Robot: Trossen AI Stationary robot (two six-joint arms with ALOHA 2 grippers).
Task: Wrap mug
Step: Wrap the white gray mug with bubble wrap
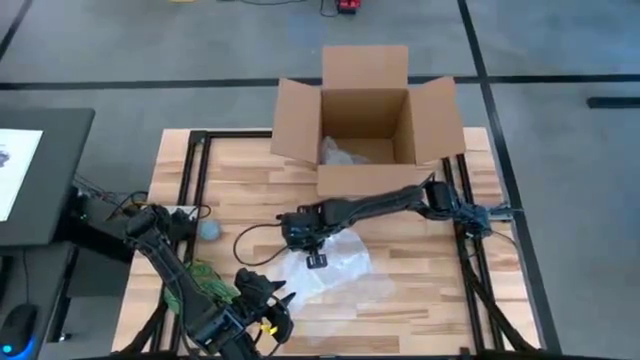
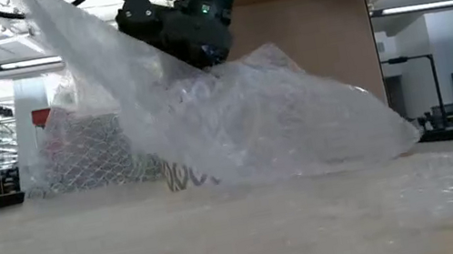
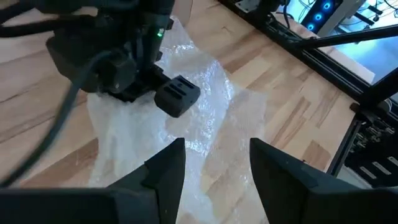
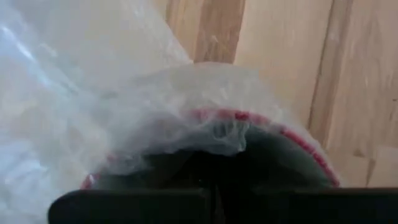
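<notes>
1. Nearest the lens in the right wrist view is the mug (image 4: pixel 211 149): its red rim and dark mouth show through a fold of wrap (image 4: pixel 81 93) drawn over it.
2. The mug lies on the wooden surface (image 1: pixel 420 275), near the middle, in front of the open box (image 1: pixel 365 125). It is covered by the wrap, so the high view shows only the clear sheet there.
3. The right tool (image 1: pixel 313 250) hangs low over the mug's mouth, touching the wrap. It seems to be pulling or pressing the sheet across the opening so that the fold stays down.
4. Whether the right tool's fingers are apart or pinched on the wrap, I cannot tell; the sheet and the wrist body hide them.
5. The left tool (image 3: pixel 214 165) waits at the near edge of the surface, fingers spread and empty, aimed at the loose wrap, probably ready to take a free edge.
6. In the low view the wrap rises in a steep sheet towards the upper left corner, so it is lifted, not lying flat.
7. A small bowl (image 1: pixel 211 231) sits apart to the left.
</notes>
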